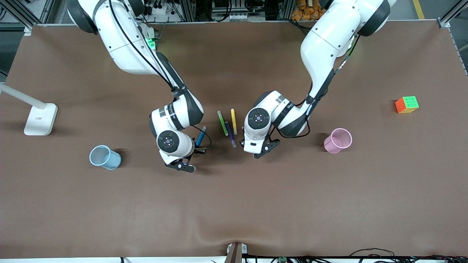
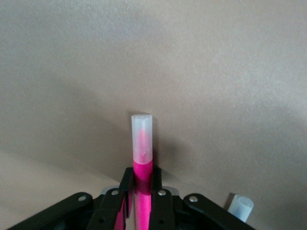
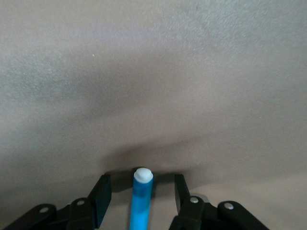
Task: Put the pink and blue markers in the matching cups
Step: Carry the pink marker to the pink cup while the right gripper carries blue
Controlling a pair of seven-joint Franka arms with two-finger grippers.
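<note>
My left gripper (image 2: 142,175) is shut on the magenta-pink marker (image 2: 142,143), whose pale cap sticks out past the fingertips, low over the table. In the front view this gripper (image 1: 243,141) is beside the loose pens and the marker is hidden under the hand. My right gripper (image 3: 140,187) is open, with one finger (image 3: 101,194) on each side of the white-tipped end of the blue marker (image 3: 142,203), not touching it. The blue marker (image 1: 201,136) lies by the right hand (image 1: 198,148). The light blue cup (image 1: 105,157) sits toward the right arm's end, the pale pink cup (image 1: 338,140) toward the left arm's end.
A green pen (image 1: 222,123), a yellow pen (image 1: 233,121) and a dark purple pen (image 1: 230,134) lie between the two hands. A pale pen cap (image 2: 240,207) shows beside the left gripper. A colour cube (image 1: 406,104) and a white lamp base (image 1: 40,119) sit near the table's ends.
</note>
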